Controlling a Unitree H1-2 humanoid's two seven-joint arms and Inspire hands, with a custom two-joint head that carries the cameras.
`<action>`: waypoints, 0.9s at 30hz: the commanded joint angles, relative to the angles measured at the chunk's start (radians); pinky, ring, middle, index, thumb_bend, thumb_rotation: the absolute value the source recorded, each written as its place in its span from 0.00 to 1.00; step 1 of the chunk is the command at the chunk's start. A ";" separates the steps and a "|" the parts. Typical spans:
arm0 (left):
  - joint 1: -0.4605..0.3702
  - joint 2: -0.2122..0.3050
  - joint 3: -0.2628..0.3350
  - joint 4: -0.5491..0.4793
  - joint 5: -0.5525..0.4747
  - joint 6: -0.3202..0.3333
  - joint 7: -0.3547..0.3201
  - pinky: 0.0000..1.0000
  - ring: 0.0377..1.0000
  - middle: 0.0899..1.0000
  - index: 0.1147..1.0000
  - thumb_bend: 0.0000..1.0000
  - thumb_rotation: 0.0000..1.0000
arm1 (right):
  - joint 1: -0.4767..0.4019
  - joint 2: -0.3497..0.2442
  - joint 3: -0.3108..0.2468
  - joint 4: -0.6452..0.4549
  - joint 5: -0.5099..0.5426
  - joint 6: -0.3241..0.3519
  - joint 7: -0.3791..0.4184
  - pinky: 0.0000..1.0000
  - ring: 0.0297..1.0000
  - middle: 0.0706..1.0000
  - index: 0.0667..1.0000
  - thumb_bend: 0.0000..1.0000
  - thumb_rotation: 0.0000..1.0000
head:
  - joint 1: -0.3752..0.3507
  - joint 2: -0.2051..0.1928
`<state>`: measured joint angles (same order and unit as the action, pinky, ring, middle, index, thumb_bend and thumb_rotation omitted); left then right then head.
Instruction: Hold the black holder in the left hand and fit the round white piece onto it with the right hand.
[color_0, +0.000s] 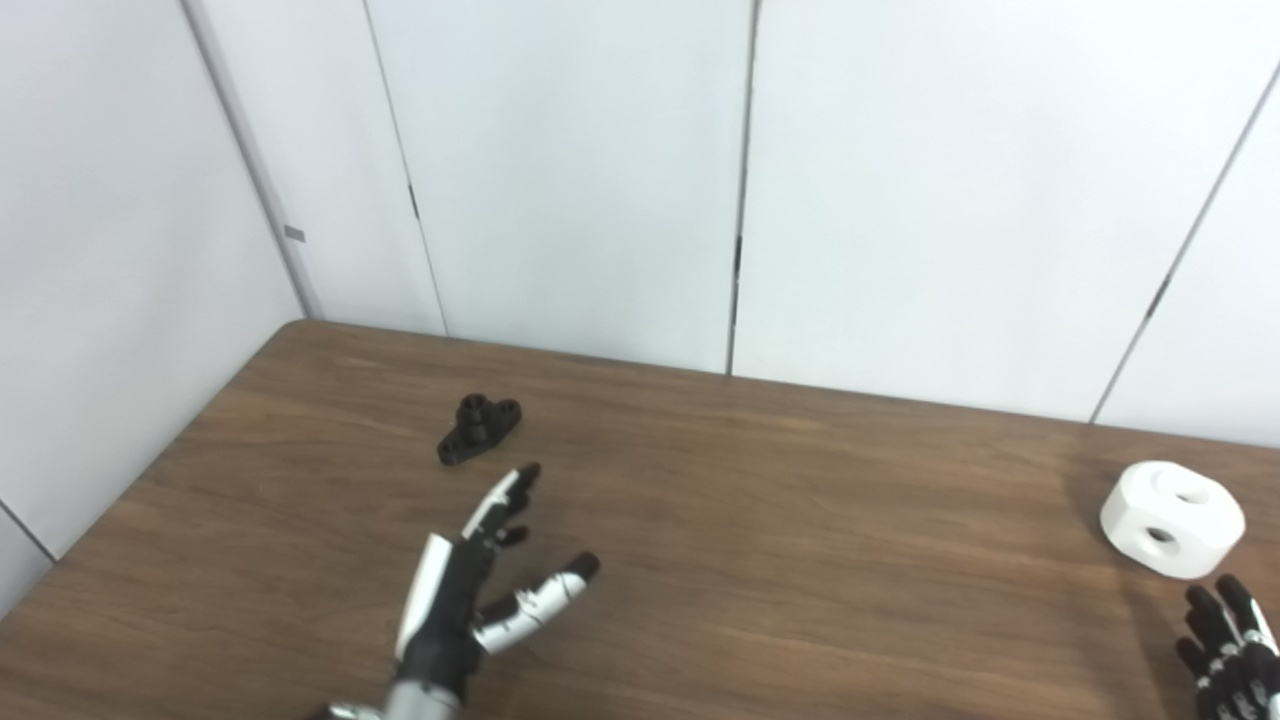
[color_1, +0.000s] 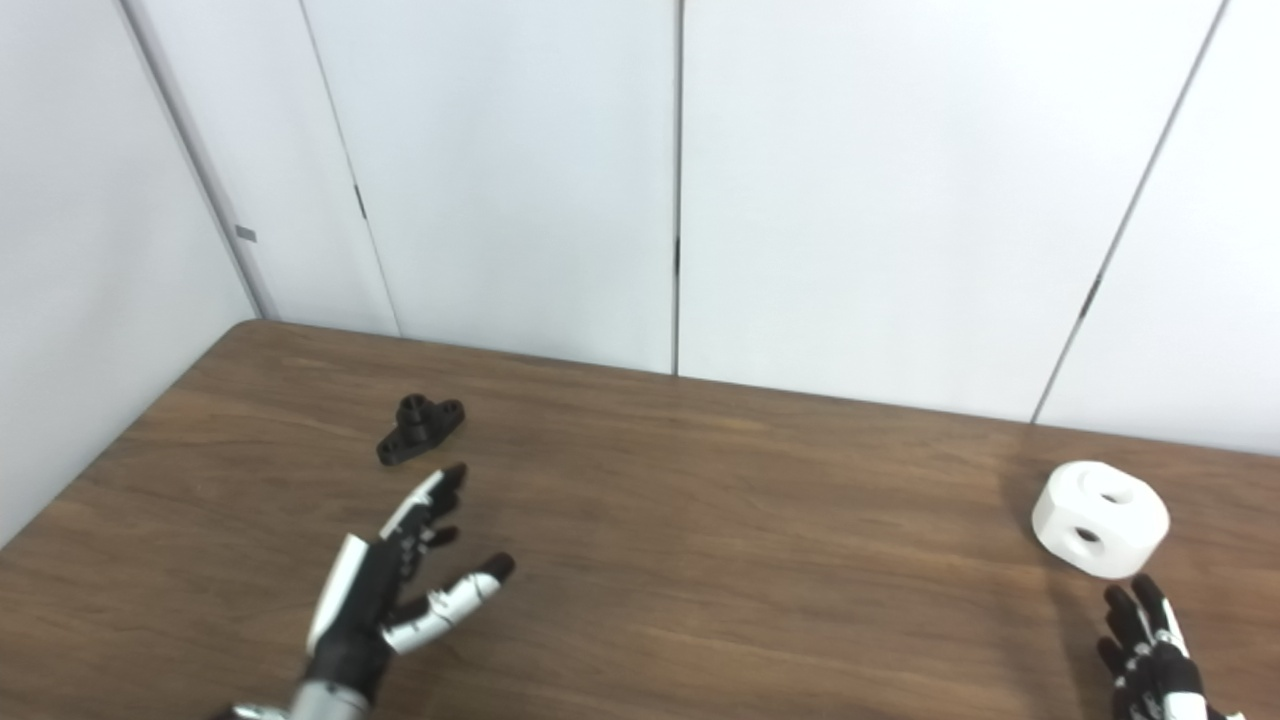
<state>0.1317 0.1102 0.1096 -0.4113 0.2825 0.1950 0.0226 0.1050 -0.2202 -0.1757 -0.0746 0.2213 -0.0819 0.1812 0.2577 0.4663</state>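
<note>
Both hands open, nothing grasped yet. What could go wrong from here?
1. The black holder is small and lies low on the table, just beyond the open left hand; fingertips may nudge it away instead of gripping it.
2. The round white piece sits near the table's right end; a push from the right hand might slide it toward the edge.

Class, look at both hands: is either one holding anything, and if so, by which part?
Nothing is held. The left hand is open, short of the black holder; the right hand is open near the round white piece. Both parts lie on the table.
</note>
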 joint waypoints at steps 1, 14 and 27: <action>-0.051 0.031 0.007 -0.066 0.065 0.054 0.000 0.88 0.93 0.93 0.90 0.83 0.32 | 0.035 0.011 0.006 0.043 0.011 0.002 0.002 1.00 1.00 0.96 1.00 0.52 1.00 | 0.002 0.002; -0.157 0.135 0.043 0.017 0.296 0.159 0.046 0.80 0.92 0.94 0.87 0.80 0.37 | 0.037 0.007 0.017 0.037 0.001 0.008 0.006 1.00 0.99 0.95 1.00 0.55 1.00 | -0.001 0.014; -0.257 0.219 0.059 0.196 0.357 0.209 0.064 0.79 0.92 0.91 0.83 0.82 0.42 | 0.037 0.012 0.021 0.029 0.016 0.019 0.013 1.00 1.00 0.94 1.00 0.57 1.00 | -0.008 0.021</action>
<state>-0.0825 0.3042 0.1567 -0.2128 0.6342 0.4011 0.0681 0.1070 -0.2258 -0.1691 -0.0753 0.2219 -0.0631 0.1859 0.2485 0.4863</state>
